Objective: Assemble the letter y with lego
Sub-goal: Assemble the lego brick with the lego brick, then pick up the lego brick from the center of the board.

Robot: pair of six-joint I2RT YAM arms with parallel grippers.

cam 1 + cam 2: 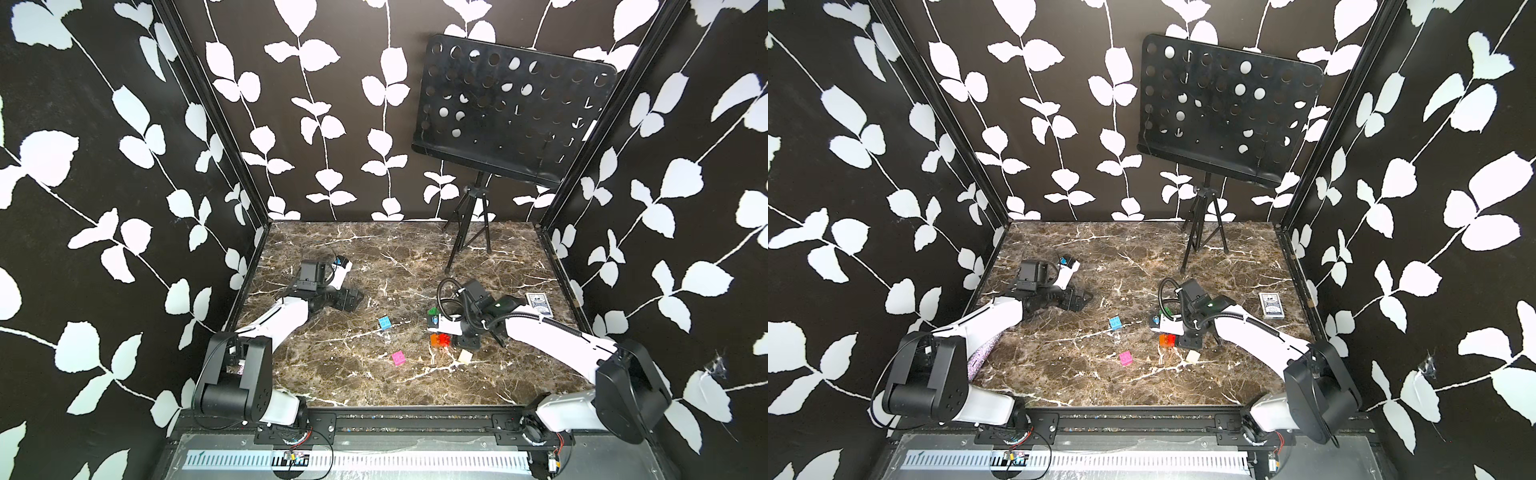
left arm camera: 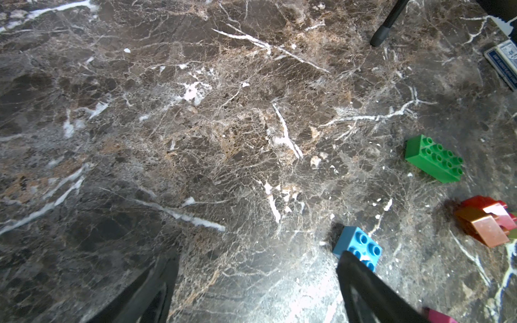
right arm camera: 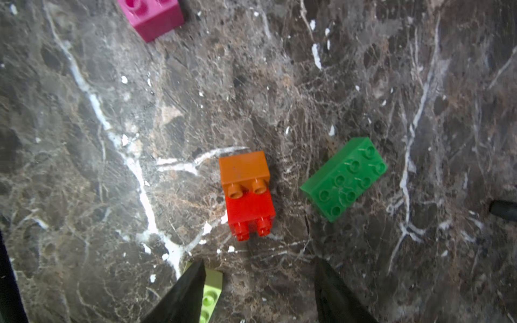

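On counter, lego is scattered loose: orange pair joined, tipped sideways, green brick just beside. Right pincer and left pincer released, empty. Risk judged: if studs are gripped, pair likely twisted out or split

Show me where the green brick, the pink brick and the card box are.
green brick [image 3: 345, 179]: right wrist view, on its studded top.
pink brick [image 1: 399, 358]: in a top view, on its studded top.
card box [image 1: 1271, 306]: in a top view, middle of its printed face.
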